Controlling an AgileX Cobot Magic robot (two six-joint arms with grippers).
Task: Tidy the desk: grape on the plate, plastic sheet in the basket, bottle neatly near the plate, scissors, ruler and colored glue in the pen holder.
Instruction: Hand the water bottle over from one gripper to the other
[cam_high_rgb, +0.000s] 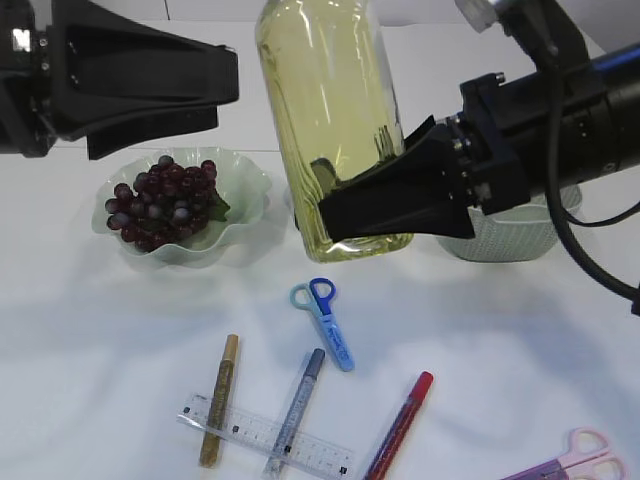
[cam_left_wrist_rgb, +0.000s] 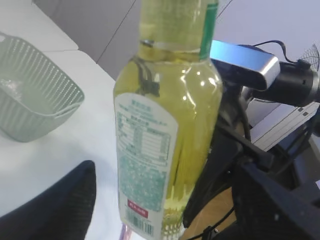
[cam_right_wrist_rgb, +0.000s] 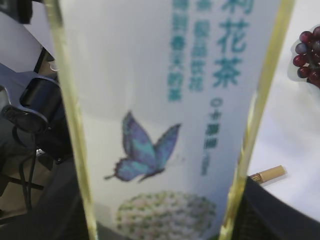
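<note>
Clamping the bottle (cam_high_rgb: 330, 120), right end effector (cam_high_rgb: 370, 205); its wrist view alone shows a butterfly label (cam_right_wrist_rgb: 142, 147)

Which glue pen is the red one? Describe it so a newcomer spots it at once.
Start at the tall yellow bottle held up above the white table. Look down past the small blue scissors to the row of pens along the front edge. The red glue pen is the rightmost, beside the silver one.

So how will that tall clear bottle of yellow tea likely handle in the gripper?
The tall clear bottle of yellow tea looks nearly full, so probably heavy. Its smooth plastic wall may slip. Tall and narrow, it seems tippy once set down by the right gripper.
</note>
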